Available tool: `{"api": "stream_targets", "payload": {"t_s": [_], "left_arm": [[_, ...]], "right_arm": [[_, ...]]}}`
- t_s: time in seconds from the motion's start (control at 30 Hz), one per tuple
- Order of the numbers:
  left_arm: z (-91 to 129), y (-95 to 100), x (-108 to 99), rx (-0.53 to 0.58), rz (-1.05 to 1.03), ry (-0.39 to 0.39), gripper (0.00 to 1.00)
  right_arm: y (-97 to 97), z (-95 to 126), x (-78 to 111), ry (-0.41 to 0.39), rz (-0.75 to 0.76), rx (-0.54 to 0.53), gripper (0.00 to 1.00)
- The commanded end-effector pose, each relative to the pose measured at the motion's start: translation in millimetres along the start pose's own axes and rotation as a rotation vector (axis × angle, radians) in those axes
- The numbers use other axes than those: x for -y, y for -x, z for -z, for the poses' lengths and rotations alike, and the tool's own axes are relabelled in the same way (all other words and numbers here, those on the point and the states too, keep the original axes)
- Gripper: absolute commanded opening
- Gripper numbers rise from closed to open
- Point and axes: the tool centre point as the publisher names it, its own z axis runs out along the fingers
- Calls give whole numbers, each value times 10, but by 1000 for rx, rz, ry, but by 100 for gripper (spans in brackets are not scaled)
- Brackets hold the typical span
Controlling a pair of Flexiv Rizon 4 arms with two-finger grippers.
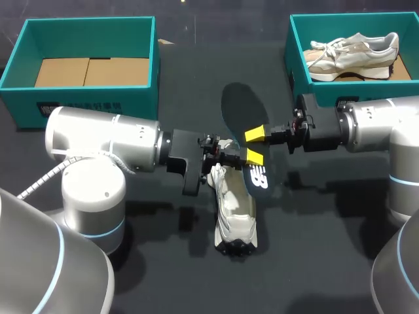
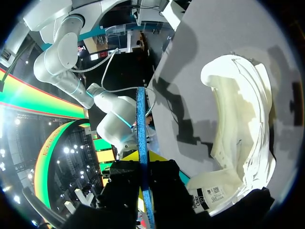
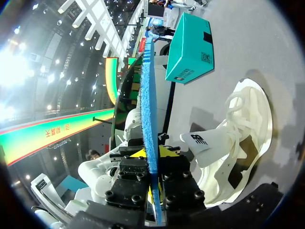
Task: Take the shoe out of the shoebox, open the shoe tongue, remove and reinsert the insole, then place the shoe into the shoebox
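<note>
Both arms come in level from the sides and meet over the middle of the counter [image 1: 314,255]. The left hand [image 2: 144,157] and right hand [image 3: 151,153] are each pinched tight on the one insole [image 1: 260,178], held just above the white shoe [image 1: 234,209] lying on the counter. There are two teal boxes at the back. The left shoebox [image 1: 88,21] shows cardboard lining [image 1: 91,72], and the right shoebox [image 1: 353,16] holds a beige shoe [image 1: 353,52].

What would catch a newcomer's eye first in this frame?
The dark blue foam insole stands out first, held over mid-table and clamped edge-on by both the left gripper and the right gripper. Just beneath it lies the white lace-up sneaker, its tongue pulled open. A second, beige sneaker sits in the teal cardboard shoebox at the far right.
</note>
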Motion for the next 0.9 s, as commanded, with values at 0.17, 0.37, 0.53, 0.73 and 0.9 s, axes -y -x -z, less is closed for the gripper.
{"api": "stream_targets", "payload": {"t_s": [0.17,0.37,0.53,0.73,0.9], "left_arm": [[-11,13,44,-4,3,5,0],[106,103,89,-2,13,9,100],[380,176,171,-33,28,24,100],[835,255,168,-132,79,25,100],[1179,339,92,-188,120,24,100]], "right_arm": [[-10,0,23,3,-1,2,0],[9,14,60,8,-4,-1,0],[43,60,138,20,-7,-6,0],[130,92,243,33,-23,-13,0],[194,70,304,29,-39,-15,0]]}}
